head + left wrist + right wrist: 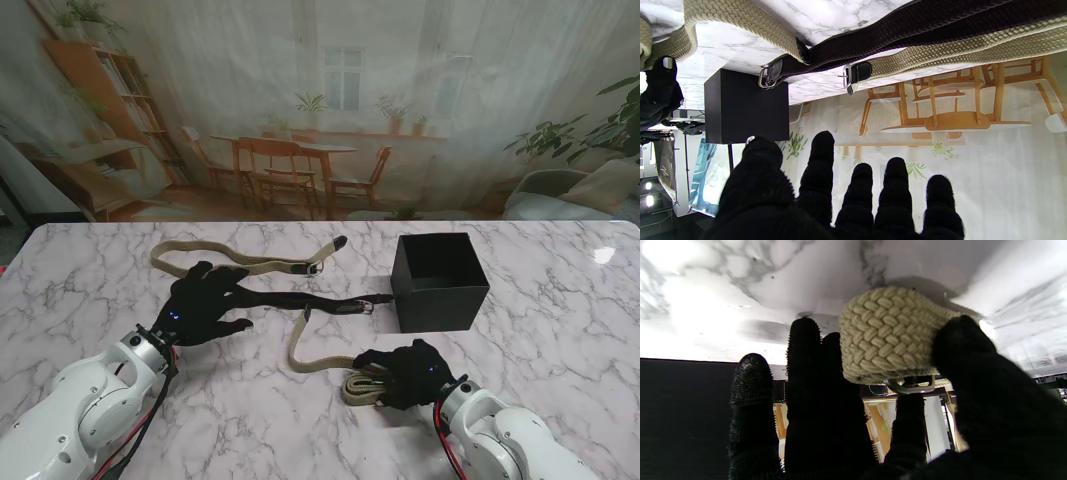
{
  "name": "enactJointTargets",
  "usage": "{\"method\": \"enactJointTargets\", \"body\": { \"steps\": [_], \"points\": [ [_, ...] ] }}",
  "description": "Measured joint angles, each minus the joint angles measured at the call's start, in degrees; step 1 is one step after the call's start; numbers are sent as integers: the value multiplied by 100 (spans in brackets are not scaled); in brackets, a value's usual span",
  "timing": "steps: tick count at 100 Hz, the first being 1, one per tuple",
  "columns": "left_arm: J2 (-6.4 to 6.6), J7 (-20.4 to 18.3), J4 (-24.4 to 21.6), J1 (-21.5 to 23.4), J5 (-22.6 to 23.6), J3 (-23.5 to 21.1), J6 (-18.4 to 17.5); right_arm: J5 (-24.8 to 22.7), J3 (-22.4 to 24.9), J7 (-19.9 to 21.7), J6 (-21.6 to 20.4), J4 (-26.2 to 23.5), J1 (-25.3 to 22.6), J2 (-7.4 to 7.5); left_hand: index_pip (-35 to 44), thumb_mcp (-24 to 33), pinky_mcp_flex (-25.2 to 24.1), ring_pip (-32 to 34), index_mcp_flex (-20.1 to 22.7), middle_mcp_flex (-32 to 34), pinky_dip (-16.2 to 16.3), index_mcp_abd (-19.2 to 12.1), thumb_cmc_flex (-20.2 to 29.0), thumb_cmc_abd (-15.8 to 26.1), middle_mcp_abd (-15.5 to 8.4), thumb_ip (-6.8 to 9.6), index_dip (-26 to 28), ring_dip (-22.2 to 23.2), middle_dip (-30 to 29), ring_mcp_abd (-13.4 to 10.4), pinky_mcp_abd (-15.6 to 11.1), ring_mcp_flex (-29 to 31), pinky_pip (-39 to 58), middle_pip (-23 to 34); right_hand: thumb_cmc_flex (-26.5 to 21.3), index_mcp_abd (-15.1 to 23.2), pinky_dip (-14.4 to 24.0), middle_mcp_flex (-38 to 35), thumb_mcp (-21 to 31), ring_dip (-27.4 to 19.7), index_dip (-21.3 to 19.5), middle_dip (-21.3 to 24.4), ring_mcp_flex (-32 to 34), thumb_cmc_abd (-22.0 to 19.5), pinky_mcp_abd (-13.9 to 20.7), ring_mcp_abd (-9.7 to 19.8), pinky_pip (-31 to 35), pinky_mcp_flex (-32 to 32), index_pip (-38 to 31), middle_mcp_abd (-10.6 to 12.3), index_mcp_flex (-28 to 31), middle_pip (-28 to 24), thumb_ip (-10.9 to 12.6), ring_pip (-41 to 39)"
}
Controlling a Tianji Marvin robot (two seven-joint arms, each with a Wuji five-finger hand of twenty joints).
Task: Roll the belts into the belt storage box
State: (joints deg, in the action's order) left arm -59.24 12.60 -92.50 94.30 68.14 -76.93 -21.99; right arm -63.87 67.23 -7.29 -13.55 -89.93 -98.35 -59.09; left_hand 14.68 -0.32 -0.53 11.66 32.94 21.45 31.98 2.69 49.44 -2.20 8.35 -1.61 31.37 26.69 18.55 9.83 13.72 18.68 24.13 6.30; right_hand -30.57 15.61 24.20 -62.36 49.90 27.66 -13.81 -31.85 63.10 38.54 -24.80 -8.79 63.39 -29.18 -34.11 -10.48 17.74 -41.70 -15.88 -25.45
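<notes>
The black belt storage box (440, 280) stands open-topped right of centre. A beige woven belt (240, 265) lies stretched out farthest from me. A dark belt (310, 300) runs from under my left hand (205, 305) to the box, its buckle (770, 75) near the box wall (746, 106). That hand hovers with its fingers (821, 166) spread. My right hand (410, 372) is shut on the rolled part of a second beige belt (358, 385), whose loose tail (298, 350) curves away towards the dark belt. In the right wrist view thumb and fingers pinch the beige roll (887, 336), its metal buckle (910, 386) showing.
The white marble table (560, 300) stretches wide on both sides, its far edge against a printed room backdrop (320, 100). The box side (683, 406) looms close to my right hand.
</notes>
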Motion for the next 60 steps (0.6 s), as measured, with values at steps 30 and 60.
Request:
{"method": "enactJointTargets", "body": {
  "steps": [30,60],
  "points": [
    [0,14,4,-1,4,2,0,97,-135,-459,-67,278,104,-27,0,0,0,0,0,0,0,0,0,0,0,0,0,0,0,0,0,0,-1,0,3,740,98,-512,-149,149,294,76,438,-1062,-45,-110,186,-278,12,-1,90,-63,241,-497],
    [0,50,17,-5,7,2,-5,340,-43,-84,-280,195,100,-39,0,0,0,0,0,0,0,0,-1,0,0,0,0,0,0,0,0,0,-6,0,-288,1007,183,-302,-568,243,22,-219,413,-1374,-220,-190,-7,29,-290,-112,1775,-528,308,-522]
  ]
}}
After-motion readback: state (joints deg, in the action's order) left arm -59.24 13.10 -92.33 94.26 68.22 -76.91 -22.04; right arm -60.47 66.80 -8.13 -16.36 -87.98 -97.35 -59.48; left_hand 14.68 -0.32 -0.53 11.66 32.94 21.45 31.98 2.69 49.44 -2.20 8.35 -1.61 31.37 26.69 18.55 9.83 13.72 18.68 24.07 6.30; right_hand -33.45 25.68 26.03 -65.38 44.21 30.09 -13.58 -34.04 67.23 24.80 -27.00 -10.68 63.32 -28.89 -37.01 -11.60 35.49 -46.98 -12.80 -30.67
